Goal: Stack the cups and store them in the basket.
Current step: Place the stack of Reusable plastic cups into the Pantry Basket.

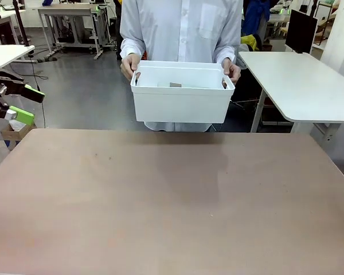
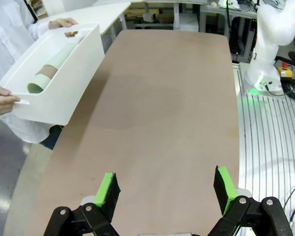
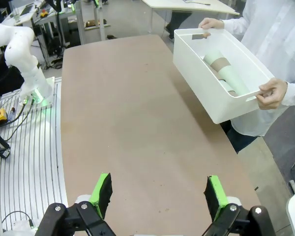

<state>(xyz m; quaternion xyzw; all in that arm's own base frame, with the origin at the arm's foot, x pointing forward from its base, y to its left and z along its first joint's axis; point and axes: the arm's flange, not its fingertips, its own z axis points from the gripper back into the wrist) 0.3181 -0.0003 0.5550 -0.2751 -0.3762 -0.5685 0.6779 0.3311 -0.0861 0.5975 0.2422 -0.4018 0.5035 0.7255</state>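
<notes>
Looks done to me: stacked cups (image 3: 225, 73) lie inside the basket (image 1: 181, 104), which the person's hands (image 1: 128, 65) hold off the tabletop (image 1: 172, 200) at its far edge. My left gripper (image 2: 164, 194) and right gripper (image 3: 157, 194) have fingers wide, empty.

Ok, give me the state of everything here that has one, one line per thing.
basket: held up off the table by the person's two hands, at the far edge.
cups: stacked, lying on their side inside the basket.
left pincer: open, holding nothing, above the table.
right pincer: open, holding nothing, above the table.
table: bare brown top.
</notes>
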